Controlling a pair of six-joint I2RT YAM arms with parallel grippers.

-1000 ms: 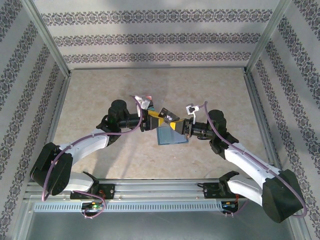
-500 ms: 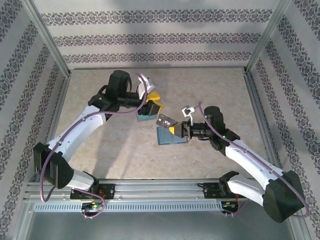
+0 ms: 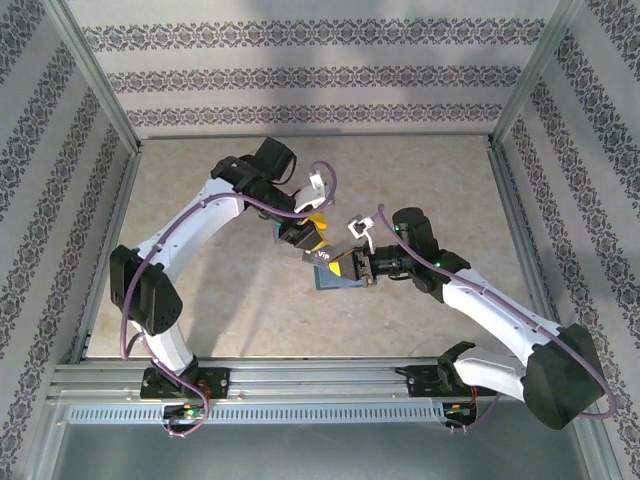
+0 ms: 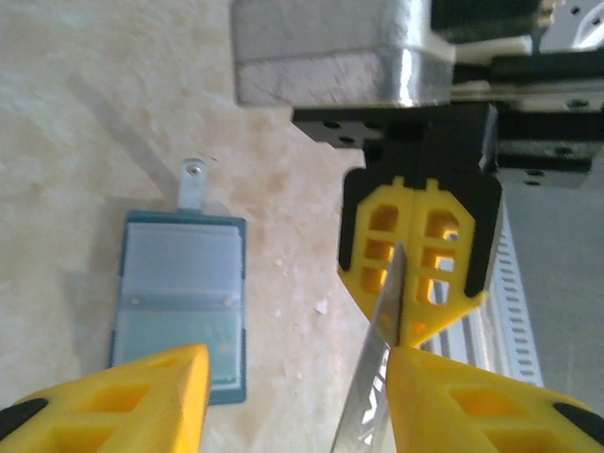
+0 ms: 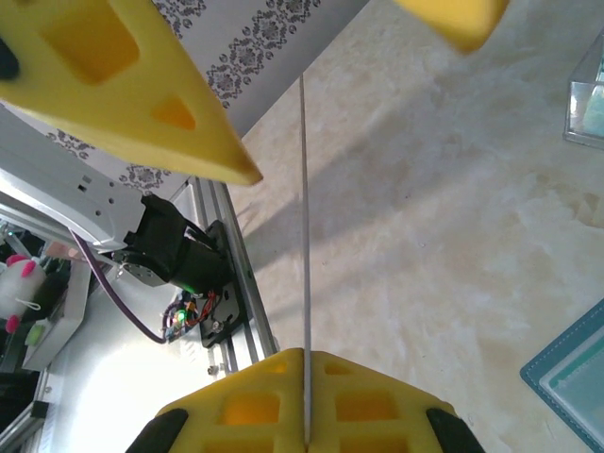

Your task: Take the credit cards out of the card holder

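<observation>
R pincer (image 5: 305,357) clamps card (image 4: 368,387) edge-on; L pincer (image 4: 297,366) apart around it, holder (image 4: 179,302) open on table (image 4: 94,113).

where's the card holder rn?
The card holder lies open on the table, centre of the top view, beside the right tool; the left wrist view shows it left of that tool.

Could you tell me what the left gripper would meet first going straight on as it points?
The left gripper has the thin card edge-on between its open fingers; going on, it would probably meet the right gripper, shut on that card, though depth is unclear.
</observation>
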